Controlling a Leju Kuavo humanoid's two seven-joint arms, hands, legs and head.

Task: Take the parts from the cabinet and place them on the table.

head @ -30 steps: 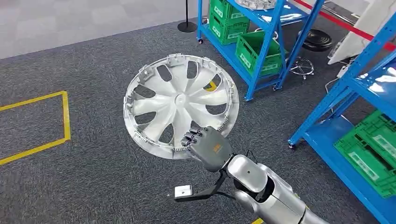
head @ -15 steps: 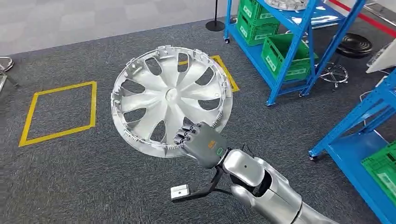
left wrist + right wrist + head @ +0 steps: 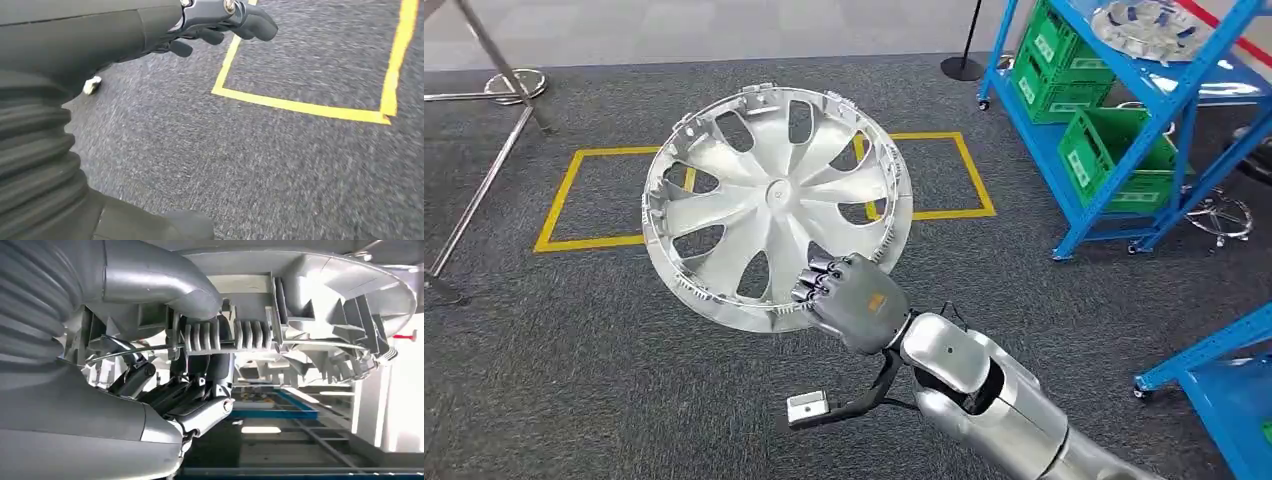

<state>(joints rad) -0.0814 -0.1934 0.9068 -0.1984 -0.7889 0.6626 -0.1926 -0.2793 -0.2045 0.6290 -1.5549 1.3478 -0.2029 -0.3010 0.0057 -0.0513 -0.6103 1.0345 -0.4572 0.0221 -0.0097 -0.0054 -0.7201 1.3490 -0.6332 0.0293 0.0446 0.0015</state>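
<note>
Right hand fingers clamped on lower rim of upheld wheel cover.

Even bright indoor light, sharp head view, motion-blurred carpet in left wrist view

My matt grey right hand grips a glossy silver plastic hubcap; rough dark carpet below, blue painted metal shelving at two o'clock
</note>
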